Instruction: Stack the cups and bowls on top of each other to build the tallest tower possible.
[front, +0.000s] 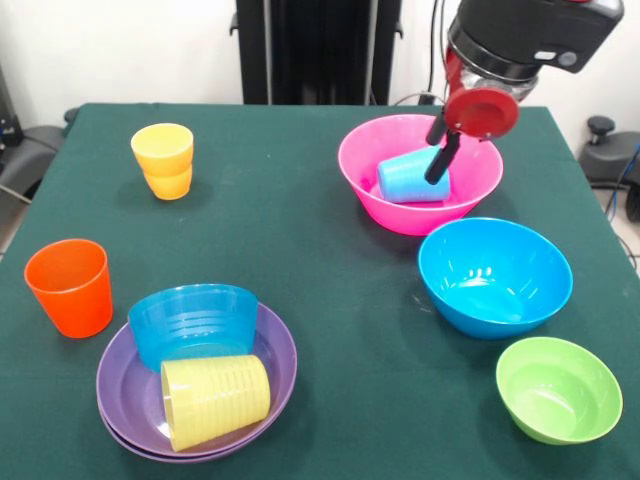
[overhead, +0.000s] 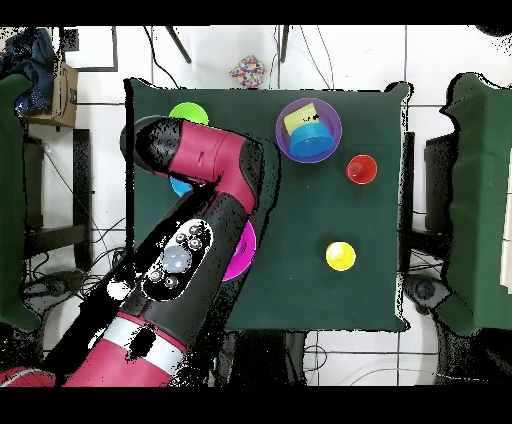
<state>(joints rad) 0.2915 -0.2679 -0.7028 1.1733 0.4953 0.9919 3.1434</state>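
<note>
A: The light blue cup (front: 412, 179) lies on its side inside the big pink bowl (front: 360, 165), its mouth turned toward the bowl's wall. The gripper (front: 438, 150) hangs over it, with its dark fingers spread. If the fingers are pressed on the cup, I cannot tell from here.

B: So what can go wrong?

A: I think the cup can roll. It is round and rests on a curved floor, so a touch from one side may push it away, or the finger can slide off the smooth plastic. If the arm presses down hard, the pink bowl itself may tip or slide.

B: And around the pink bowl?

A: The big blue bowl (front: 495, 276) stands close beside it, nearer the camera, and the green bowl (front: 558, 388) beyond that one. A shifted pink bowl may knock the blue one. The amber-yellow cups (front: 163, 160), orange cup (front: 70, 286) and purple bowls (front: 120, 385) are well apart from it. In the overhead view the arm (overhead: 190, 260) hides most of the pink bowl.
</note>
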